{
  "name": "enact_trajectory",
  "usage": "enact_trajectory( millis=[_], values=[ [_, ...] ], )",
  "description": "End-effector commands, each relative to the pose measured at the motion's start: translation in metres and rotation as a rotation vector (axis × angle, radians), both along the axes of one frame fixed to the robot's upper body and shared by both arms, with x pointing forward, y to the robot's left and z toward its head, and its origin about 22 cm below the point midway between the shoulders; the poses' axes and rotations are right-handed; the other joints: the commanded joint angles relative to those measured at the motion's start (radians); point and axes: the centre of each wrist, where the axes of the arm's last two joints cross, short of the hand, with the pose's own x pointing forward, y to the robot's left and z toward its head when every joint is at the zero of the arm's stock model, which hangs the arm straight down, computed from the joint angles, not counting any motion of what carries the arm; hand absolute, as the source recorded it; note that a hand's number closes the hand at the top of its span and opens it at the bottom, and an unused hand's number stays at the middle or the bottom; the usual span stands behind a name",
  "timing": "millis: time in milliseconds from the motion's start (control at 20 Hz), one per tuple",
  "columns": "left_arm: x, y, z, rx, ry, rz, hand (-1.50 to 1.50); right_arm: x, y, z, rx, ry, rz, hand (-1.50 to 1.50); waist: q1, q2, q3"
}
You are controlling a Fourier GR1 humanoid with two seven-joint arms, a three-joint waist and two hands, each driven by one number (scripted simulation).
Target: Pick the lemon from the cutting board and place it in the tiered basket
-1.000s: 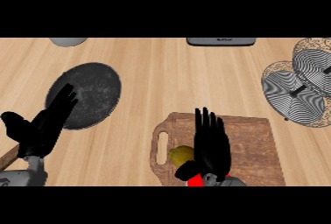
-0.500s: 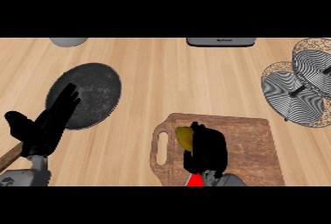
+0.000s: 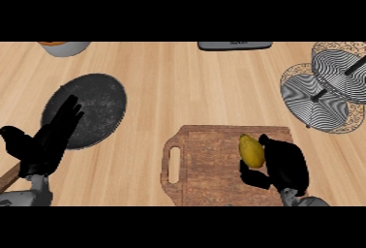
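The right hand (image 3: pixel 284 164) sits low over the cutting board's (image 3: pixel 207 167) right half, near the tabletop's (image 3: pixel 200 92) lower edge, fingers and thumb curled round the lemon (image 3: pixel 251 150), which shows yellow at the hand's left side. The left hand (image 3: pixel 46 143) rests open, fingers straight, at the lower left edge beside the dark round plate (image 3: pixel 89 109). The tiered basket (image 3: pixel 328 92) stands at the right edge.

Wooden cutting board (image 3: pixel 207 164); wire basket (image 3: pixel 322 94)

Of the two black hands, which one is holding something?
The right hand, over the cutting board: its fingers curl round the yellow lemon. The left hand is open, holding nothing.
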Motion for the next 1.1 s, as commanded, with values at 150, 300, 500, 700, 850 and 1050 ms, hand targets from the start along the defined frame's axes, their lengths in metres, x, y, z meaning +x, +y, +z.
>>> enact_trajectory(
  millis=[150, 300, 500, 700, 850, 1050],
  values=[
    [-0.009, 0.014, -0.001, -0.005, -0.001, 0.063, 0.00, 0.004, -0.158, 0.044, -0.117, -0.165, -0.103, 1.50, -0.071, -0.007, 0.009],
    [-0.011, 0.017, -0.003, -0.010, 0.017, 0.075, 0.00, 0.010, -0.191, 0.086, -0.037, -0.371, -0.070, 1.50, -0.080, -0.013, 0.010],
    [-0.018, 0.019, -0.009, -0.019, 0.028, 0.079, 0.00, 0.007, -0.220, 0.113, 0.204, -0.610, -0.061, 1.50, -0.074, -0.019, 0.011],
    [-0.017, 0.020, -0.001, 0.009, 0.020, 0.067, 0.00, -0.008, -0.263, 0.144, 0.339, -0.721, 0.030, 1.50, -0.062, -0.017, 0.008],
    [-0.017, 0.008, -0.006, -0.005, 0.012, 0.034, 0.00, -0.025, -0.308, 0.169, 0.418, -0.750, 0.081, 1.50, -0.034, -0.004, 0.004],
    [-0.006, 0.009, 0.004, -0.003, 0.004, -0.006, 0.00, -0.054, -0.361, 0.194, 0.485, -0.726, 0.126, 1.50, 0.015, 0.007, 0.000]
  ],
)
